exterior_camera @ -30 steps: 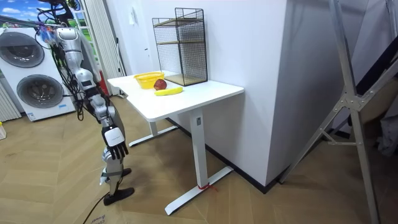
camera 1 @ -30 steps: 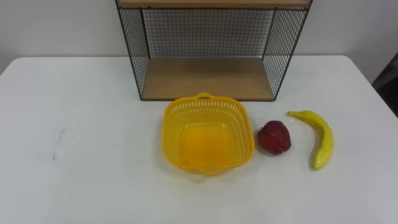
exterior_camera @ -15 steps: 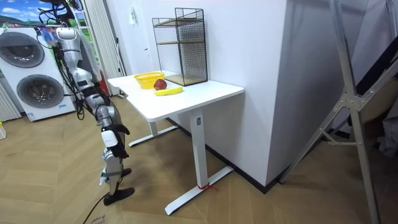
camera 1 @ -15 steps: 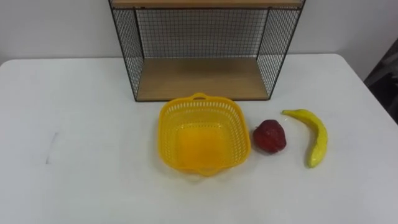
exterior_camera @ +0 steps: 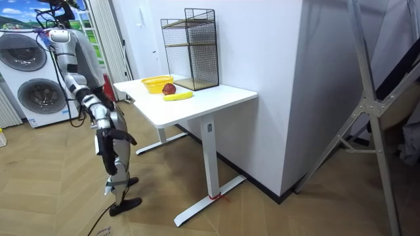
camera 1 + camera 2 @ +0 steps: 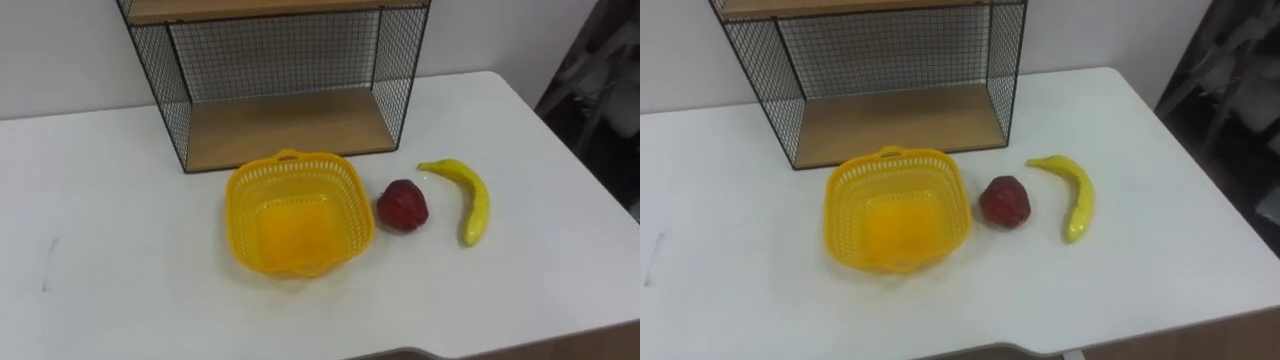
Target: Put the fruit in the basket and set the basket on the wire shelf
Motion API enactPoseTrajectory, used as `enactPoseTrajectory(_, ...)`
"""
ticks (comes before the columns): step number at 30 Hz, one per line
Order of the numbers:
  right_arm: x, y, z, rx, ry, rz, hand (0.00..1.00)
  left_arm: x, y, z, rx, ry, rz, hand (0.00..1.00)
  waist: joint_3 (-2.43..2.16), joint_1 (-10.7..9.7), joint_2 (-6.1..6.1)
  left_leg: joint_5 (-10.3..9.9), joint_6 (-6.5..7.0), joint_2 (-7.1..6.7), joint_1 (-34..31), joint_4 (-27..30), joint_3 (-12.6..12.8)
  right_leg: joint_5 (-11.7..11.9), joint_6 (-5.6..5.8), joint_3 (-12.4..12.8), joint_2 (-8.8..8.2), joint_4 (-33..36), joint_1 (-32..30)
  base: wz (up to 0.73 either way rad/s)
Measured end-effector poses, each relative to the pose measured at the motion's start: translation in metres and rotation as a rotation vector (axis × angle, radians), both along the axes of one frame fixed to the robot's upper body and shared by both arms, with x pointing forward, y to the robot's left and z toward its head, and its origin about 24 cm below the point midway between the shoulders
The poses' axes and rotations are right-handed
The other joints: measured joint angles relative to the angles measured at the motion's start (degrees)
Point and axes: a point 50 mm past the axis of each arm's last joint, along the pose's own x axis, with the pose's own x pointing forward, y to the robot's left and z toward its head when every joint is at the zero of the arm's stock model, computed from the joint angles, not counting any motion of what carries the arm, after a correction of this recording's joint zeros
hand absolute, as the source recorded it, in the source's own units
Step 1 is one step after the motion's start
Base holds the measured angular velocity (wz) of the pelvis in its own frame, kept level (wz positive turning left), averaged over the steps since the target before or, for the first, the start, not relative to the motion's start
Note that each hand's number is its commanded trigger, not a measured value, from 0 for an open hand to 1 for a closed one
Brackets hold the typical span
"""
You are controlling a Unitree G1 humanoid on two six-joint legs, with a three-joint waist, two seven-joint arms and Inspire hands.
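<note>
An empty yellow plastic basket (image 6: pixel 240 192) stands in the middle of the white table (image 6: pixel 120 260), just in front of the wire shelf (image 6: pixel 275 60). Right of the basket, close to its rim but apart from it, lies a dark red fruit (image 6: pixel 402 206). A yellow banana (image 6: pixel 470 200) lies further right, curved, on the tabletop. The shelf's lower wooden board (image 6: pixel 285 125) is bare. In the room view the robot stands at the table's end on the room view's left, and its right hand (image 5: pixel 111 141) hangs low beside its body, away from the table.
The table's right edge and near edge (image 6: pixel 560 335) are well clear of the banana. A second, upper wooden board (image 6: pixel 260 8) tops the shelf. In the room view, washing machines (image 5: pixel 29 78) stand behind the robot and a white wall (image 5: pixel 262 52) rises behind the table.
The eye view has shifted, so the whole scene sits further left: the camera moved. In the room view the robot's body has turned and its right arm has drawn in. Basket and fruit have not moved.
</note>
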Motion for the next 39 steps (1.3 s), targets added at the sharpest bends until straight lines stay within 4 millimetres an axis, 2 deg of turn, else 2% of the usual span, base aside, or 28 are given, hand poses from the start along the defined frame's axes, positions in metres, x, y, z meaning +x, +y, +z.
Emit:
enactPoseTrajectory(1, 0.008, -0.004, 0.008, -0.046, 0.004, 0.014, 0.0, 0.001, 0.0, 0.0, 0.001, -0.004, -0.004, 0.0, 0.0, -0.21, -0.02, 0.01, 0.01, 0.0, -0.17, 0.04, 0.05, 0.03, 0.04, 0.13, 0.02, -0.02, -0.1, -0.06)
enactPoseTrajectory(4, 0.049, -0.022, 0.069, -0.353, -0.019, 0.05, 0.0, 0.001, -0.001, 0.0, -0.001, 0.004, -0.043, 0.0, -0.02, -0.43, -0.37, 0.23, 0.06, -0.03, -0.83, 0.33, 0.11, 0.35, 0.08, 0.18, 0.02, -0.11, -0.99, -0.01)
enactPoseTrajectory(5, 0.054, -0.024, 0.08, -0.407, -0.025, 0.053, 0.0, 0.002, -0.002, 0.0, -0.002, 0.003, -0.051, 0.0, -0.02, -0.35, -0.46, 0.3, 0.07, -0.02, -0.95, 0.32, 0.1, 0.49, 0.06, 0.12, 0.03, -0.11, -0.98, 0.0)
enactPoseTrajectory(7, 0.069, -0.025, 0.117, -0.633, -0.019, 0.092, 0.0, 0.004, -0.002, 0.0, -0.001, -0.003, -0.064, 0.0, 0.1, 0.57, -0.7, 0.32, 0.05, 0.07, -1.31, 0.38, 0.07, 0.66, -0.02, -0.04, 0.08, -0.18, -1.28, 0.0)
enactPoseTrajectory(8, 0.072, -0.023, 0.126, -0.683, -0.024, 0.1, 0.0, 0.005, -0.002, 0.0, -0.001, -0.005, -0.065, 0.0, 0.02, 0.75, -0.87, 0.32, 0.04, 0.1, -1.42, 0.38, 0.05, 0.7, -0.05, -0.22, 0.07, -0.19, -1.4, 0.0)
enactPoseTrajectory(10, 0.085, -0.014, 0.155, -0.846, -0.068, 0.136, 0.0, 0.007, -0.004, 0.0, -0.006, -0.008, -0.086, 0.0, 0.1, 1.41, -0.88, 0.33, 0.04, 0.17, -1.83, 0.4, 0.0, 0.87, -0.04, -0.68, 0.06, -0.17, -1.85, 0.0)
enactPoseTrajectory(13, 0.097, -0.002, 0.169, -0.98, -0.067, 0.236, 0.0, 0.012, -0.008, -0.001, -0.017, -0.013, -0.123, 0.0, 0.14, 2.43, -0.85, 0.33, 0.04, 0.2, -1.82, 0.36, 0.15, 0.94, -0.02, -0.92, 0.03, -0.17, -1.85, 0.0)
enactPoseTrajectory(18, 0.119, 0.024, 0.18, -1.023, -0.184, 0.439, 0.0, 0.014, -0.01, -0.002, -0.029, -0.016, -0.145, 0.0, 0.26, 4.24, -0.71, 0.33, 0.03, 0.39, -1.23, -0.11, 0.82, 1.07, -0.1, -0.82, 0.06, -0.21, -1.81, -0.07)
enactPoseTrajectory(24, 0.142, 0.055, 0.173, -1.009, -0.26, 0.754, 0.0, 0.014, -0.014, -0.003, -0.06, -0.003, -0.179, 0.0, 0.35, 5.11, -0.53, 0.34, 0.02, 0.36, -0.94, -0.62, 0.12, 1.09, -0.1, -1.16, 0.06, -0.23, -1.5, 0.01)
enactPoseTrajectory(29, 0.152, 0.074, 0.168, -1.009, -0.287, 0.941, 0.0, 0.015, -0.015, -0.003, -0.064, -0.004, -0.19, 0.0, 0.13, 5.93, -0.24, 0.49, -0.1, 0.37, -1.83, -0.53, 0.01, 1.12, -0.15, -1.39, 0.11, -0.25, -2.06, 0.03)
enactPoseTrajectory(32, 0.157, 0.087, 0.157, -0.969, -0.299, 1.066, 0.0, 0.014, -0.02, -0.004, -0.074, 0.002, -0.227, 0.0, 0.17, 6.1, -0.13, 0.5, -0.09, 0.35, -1.59, -0.5, 0.02, 1.3, -0.15, -1.41, 0.08, -1.08, -1.65, 0.01)
enactPoseTrajectory(33, 0.159, 0.093, 0.149, -0.944, -0.292, 1.127, 0.0, 0.014, -0.021, -0.004, -0.085, 0.007, -0.244, 0.0, 0.33, 6.07, 0.0, 0.5, -0.1, 0.39, -1.31, -0.58, 0.0, 1.56, -0.15, -1.52, 0.11, -1.63, -1.13, 0.0)
enactPoseTrajectory(36, 0.161, 0.104, 0.13, -0.869, -0.27, 1.272, 0.0, 0.018, -0.025, -0.005, -0.103, 0.004, -0.265, 0.0, 0.41, 6.11, 0.19, 0.5, -0.09, 0.3, -0.83, -0.84, 0.0, 1.64, -0.12, -1.54, 0.04, -2.2, -0.54, 0.0)
enactPoseTrajectory(39, 0.162, 0.112, 0.125, -0.852, -0.273, 1.369, 0.0, 0.02, -0.024, -0.005, -0.112, 0.001, -0.269, 0.0, 0.41, 6.06, 0.19, 0.5, -0.09, 0.3, -0.84, -0.91, 0.01, 1.64, -0.12, -1.55, 0.05, -2.21, -0.56, 0.0)
